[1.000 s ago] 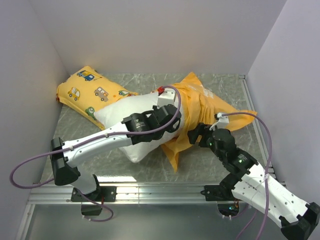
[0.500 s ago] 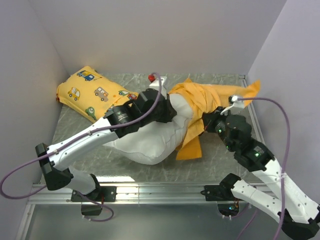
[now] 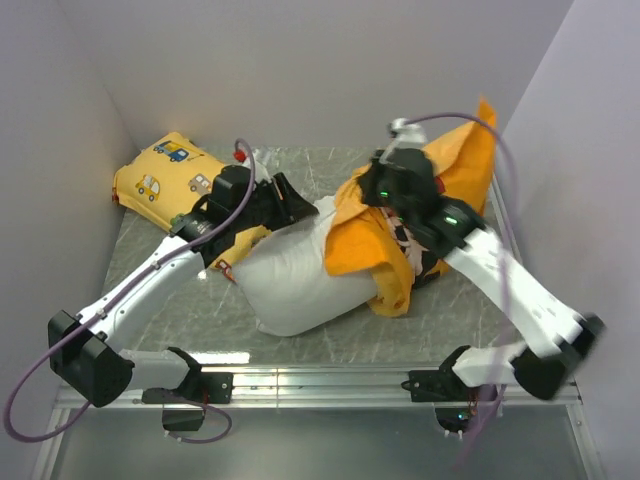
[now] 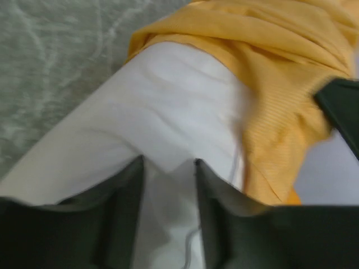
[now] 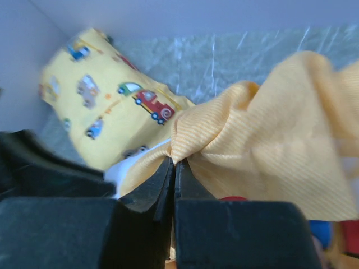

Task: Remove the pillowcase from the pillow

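The white pillow (image 3: 295, 285) lies mid-table, its right end still inside the orange pillowcase (image 3: 362, 245). One flap of the pillowcase is lifted high toward the back right. My right gripper (image 3: 368, 190) is shut on a bunched fold of the pillowcase (image 5: 269, 145), and the right wrist view shows its jaws (image 5: 175, 162) pinching the cloth. My left gripper (image 3: 296, 208) is at the pillow's far edge. In the left wrist view it (image 4: 167, 171) stands open, with the pillow's white fabric (image 4: 162, 112) showing between its fingers (image 4: 132, 190) and the pillowcase (image 4: 280, 84) bunched beyond.
A smaller yellow pillow (image 3: 165, 170) printed with little cars lies at the back left against the wall, also visible in the right wrist view (image 5: 106, 106). White walls close in the marbled table (image 3: 150, 290) on three sides. A metal rail (image 3: 320, 385) runs along the near edge.
The right gripper shut on the pillowcase and hauled it up and toward the back, baring more pillow. The left gripper opened off the pillow and drew back to the left.
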{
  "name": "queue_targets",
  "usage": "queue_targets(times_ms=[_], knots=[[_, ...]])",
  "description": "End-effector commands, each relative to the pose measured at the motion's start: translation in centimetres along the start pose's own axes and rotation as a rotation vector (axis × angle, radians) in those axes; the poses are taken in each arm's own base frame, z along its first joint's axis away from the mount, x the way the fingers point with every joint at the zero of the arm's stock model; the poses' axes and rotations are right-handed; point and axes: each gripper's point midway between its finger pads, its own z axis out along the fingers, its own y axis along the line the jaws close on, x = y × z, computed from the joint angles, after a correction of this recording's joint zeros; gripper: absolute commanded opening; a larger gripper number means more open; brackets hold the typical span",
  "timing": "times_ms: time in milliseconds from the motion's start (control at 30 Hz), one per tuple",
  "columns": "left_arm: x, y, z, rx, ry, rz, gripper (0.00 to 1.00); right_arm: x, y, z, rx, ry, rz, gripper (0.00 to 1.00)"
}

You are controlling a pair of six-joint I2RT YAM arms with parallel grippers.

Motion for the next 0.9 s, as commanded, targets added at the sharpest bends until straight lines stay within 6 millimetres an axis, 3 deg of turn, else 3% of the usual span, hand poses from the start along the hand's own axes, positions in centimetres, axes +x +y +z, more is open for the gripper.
queue_targets(times_ms=[0, 67, 100, 167, 200, 267, 333, 400, 467, 567, 600, 700, 800, 867], knots=[[-2.2, -0.2, -0.6, 0.08, -0.026, 0.001, 0.56, 5.8, 1.2, 8.5, 0.002, 0.104, -0.037, 0.0], [-4.7, 1.9, -1.2, -0.035, -0.1, 0.054, 0.77, 8.3, 1.0, 10.7, 0.004, 0.153, -0.015, 0.0], [-5.9, 2.5, -1.8, -0.085, -0.14, 0.086, 0.8, 10.3, 0.5, 12.3, 0.02, 0.184, -0.015, 0.0], [-8.1, 2.6, -3.2, -0.162, -0.211, 0.172, 0.86, 11.8, -0.2, 13.6, 0.045, 0.203, 0.007, 0.0], [-9.6, 1.7, -4.8, -0.183, -0.267, 0.198, 0.87, 12.8, -0.6, 14.4, 0.051, 0.21, 0.011, 0.0], [-10.9, 0.7, -6.6, -0.217, -0.331, 0.232, 0.9, 13.0, -1.4, 15.3, 0.064, 0.211, 0.045, 0.0], [-10.3, 1.6, -7.7, -0.344, -0.364, 0.249, 0.9, 13.0, -2.1, 16.2, 0.074, 0.217, 0.073, 0.0], [-8.1, 1.7, -7.2, -0.408, -0.342, 0.281, 0.9, 12.0, -3.4, 16.9, 0.09, 0.205, 0.112, 0.0], [-7.0, 3.6, -7.7, -0.537, -0.36, 0.285, 0.9, 11.3, -3.8, 17.1, 0.087, 0.192, 0.152, 0.0], [-3.3, 3.5, -6.9, -0.542, -0.319, 0.294, 0.91, 9.9, -4.8, 17.1, 0.076, 0.161, 0.203, 0.0], [-1.2, 2.6, -6.2, -0.508, -0.284, 0.317, 0.92, 9.6, -5.2, 17.2, 0.08, 0.157, 0.213, 0.0], [3.4, 3.2, -3.2, -0.482, -0.192, 0.341, 0.98, 9.2, -5.0, 17.0, 0.057, 0.155, 0.225, 0.0], [7.4, 3.1, 0.0, -0.434, -0.094, 0.373, 0.99, 9.1, -4.8, 17.0, 0.047, 0.159, 0.226, 0.0], [8.7, 3.7, 1.2, -0.428, -0.058, 0.399, 0.99, 9.2, -4.8, 17.1, 0.048, 0.165, 0.222, 0.0]])
